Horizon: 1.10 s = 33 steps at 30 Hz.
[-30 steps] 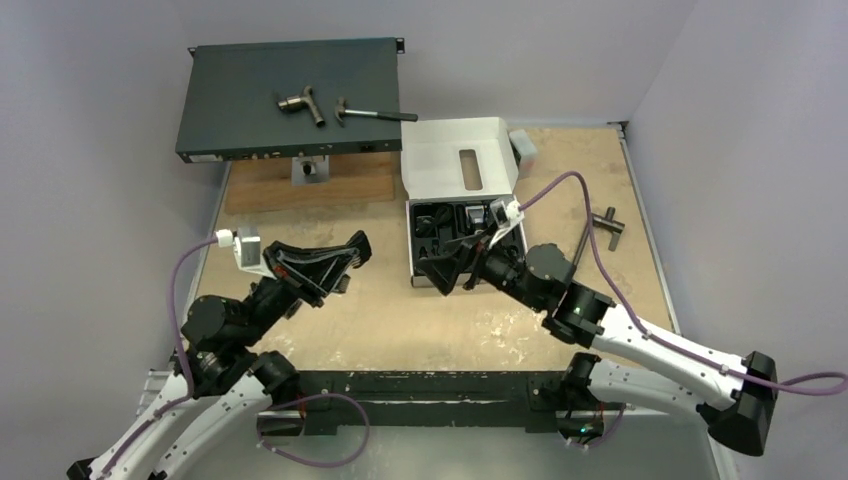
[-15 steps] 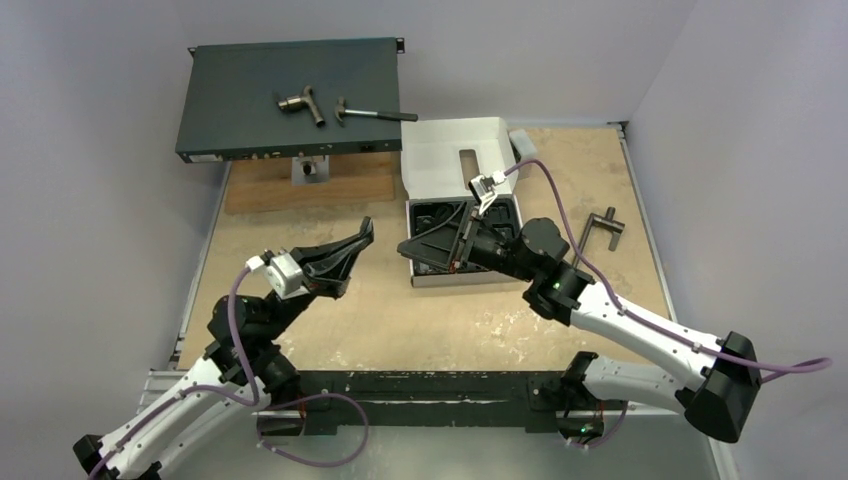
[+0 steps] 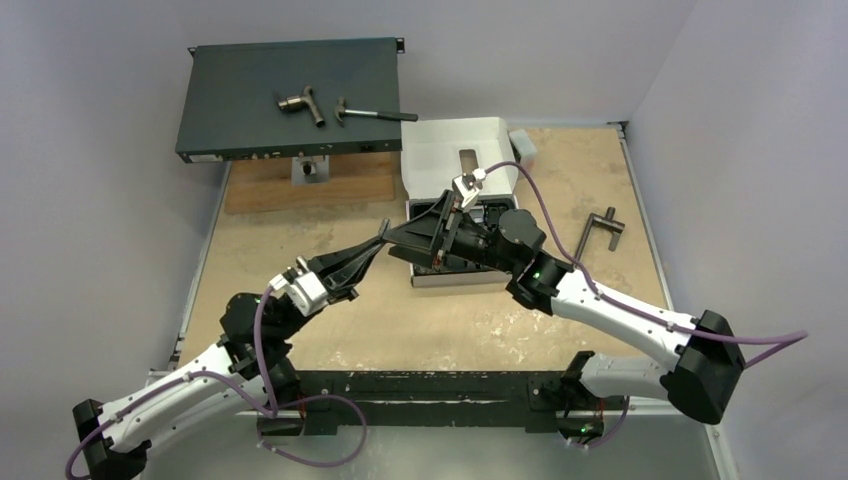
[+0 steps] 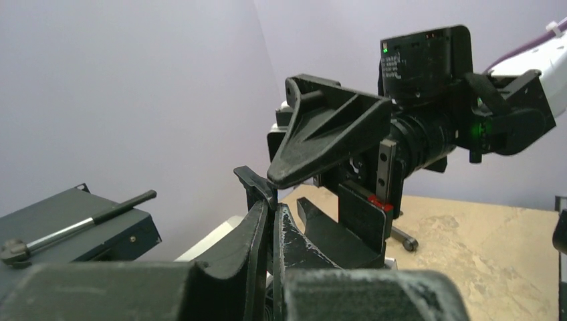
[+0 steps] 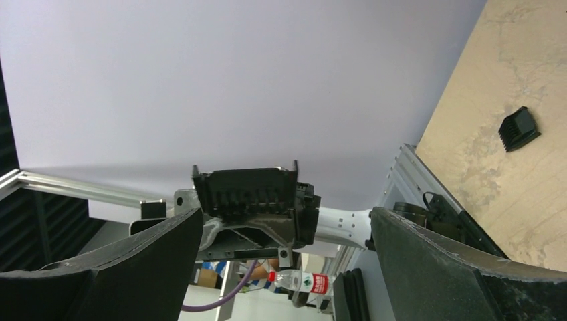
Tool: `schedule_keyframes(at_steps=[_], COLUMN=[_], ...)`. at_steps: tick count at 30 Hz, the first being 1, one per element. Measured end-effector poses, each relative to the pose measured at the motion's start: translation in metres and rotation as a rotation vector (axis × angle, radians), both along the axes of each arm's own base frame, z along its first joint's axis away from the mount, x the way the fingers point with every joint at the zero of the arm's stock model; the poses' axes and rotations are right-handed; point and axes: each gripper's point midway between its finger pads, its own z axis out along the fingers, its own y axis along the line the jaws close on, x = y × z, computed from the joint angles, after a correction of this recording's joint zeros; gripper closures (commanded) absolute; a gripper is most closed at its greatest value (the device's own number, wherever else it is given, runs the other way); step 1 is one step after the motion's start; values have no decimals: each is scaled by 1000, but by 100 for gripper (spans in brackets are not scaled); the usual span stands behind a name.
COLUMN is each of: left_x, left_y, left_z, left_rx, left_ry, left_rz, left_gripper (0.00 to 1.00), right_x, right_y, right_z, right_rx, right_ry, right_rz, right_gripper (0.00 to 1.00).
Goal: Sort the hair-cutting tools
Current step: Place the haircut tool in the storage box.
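Observation:
My left gripper (image 3: 384,230) is shut on a small black comb attachment (image 5: 247,192), whose tip pokes up between its fingertips (image 4: 257,184). It is held in the air left of the white box (image 3: 455,278). My right gripper (image 3: 395,244) is open and points left at it. Its two fingers (image 4: 327,137) stand on either side of the held comb without touching it. In the right wrist view the comb sits between my wide-open fingers (image 5: 428,267). Several more black pieces (image 3: 425,213) lie in the box. Another comb attachment (image 5: 518,128) lies on the table.
A dark rack unit (image 3: 250,110) at the back left carries a hammer (image 3: 375,114) and a pipe fitting (image 3: 302,103). A wooden board (image 3: 340,188) lies in front of it. A T-shaped metal handle (image 3: 603,225) lies right of the box, whose lid (image 3: 440,160) stands open.
My left arm has stretched forward and to the right with the comb. My right gripper has risen a little and swung left to meet it, staying open.

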Motion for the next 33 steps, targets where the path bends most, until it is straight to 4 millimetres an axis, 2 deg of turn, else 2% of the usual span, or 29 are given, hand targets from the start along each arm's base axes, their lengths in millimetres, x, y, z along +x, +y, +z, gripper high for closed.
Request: schedule_keyframes(at_steps=[10,18,23,33], left_x=[2,2,3,5], left_y=[14,14,12,9], left_z=[24,24,23,14], left_rx=[-151,-217,-222,-173], left_ry=[30,91,107,107], left_rz=[25,-5,-14,4], left_gripper=[100,100,100,100], right_x=[8,14,19,24], right_y=[3,5,11,19], right_z=[14,41,55,47], right_rx=[50,103,110,13], right_ry=[-32,-90,-122,-122], right_rz=[-26,-51,-55,-58], right_gripper=[7,3,10,18])
